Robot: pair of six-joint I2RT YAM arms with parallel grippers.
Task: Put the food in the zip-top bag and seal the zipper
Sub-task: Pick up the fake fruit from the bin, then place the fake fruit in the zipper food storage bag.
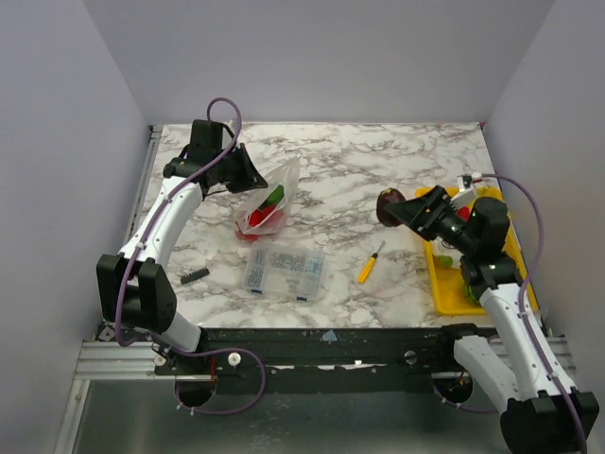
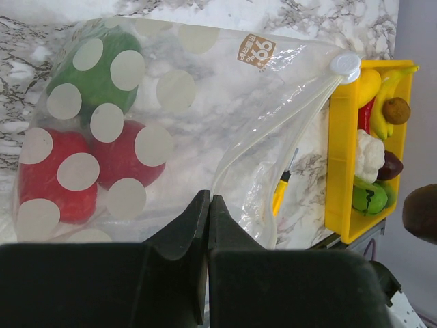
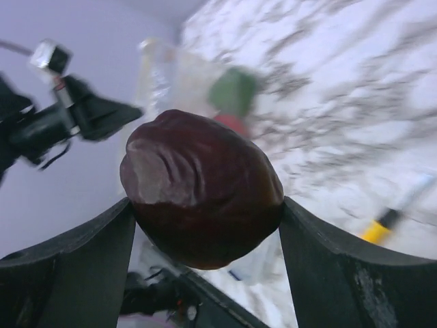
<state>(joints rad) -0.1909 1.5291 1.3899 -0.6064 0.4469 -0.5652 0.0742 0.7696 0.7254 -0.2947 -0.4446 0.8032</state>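
The zip-top bag [image 1: 267, 204] lies at the table's centre left, holding red and green toy food [image 2: 75, 137]. Its zipper [image 2: 287, 130] runs to a white slider [image 2: 345, 65]. My left gripper [image 2: 208, 205] is shut on the bag's edge, lifting it. My right gripper [image 3: 205, 225] is shut on a dark brown toy food [image 3: 201, 184], held above the table right of centre; it also shows in the top view [image 1: 390, 204]. More food [image 2: 372, 160], with a white cauliflower and yellow banana, lies in the yellow tray [image 1: 442, 279].
A rigid clear compartment box [image 1: 283, 270] lies near the front centre. A yellow-handled screwdriver [image 1: 369, 264] lies to its right. A small black part [image 1: 195, 275] sits front left. Walls close in the table on three sides.
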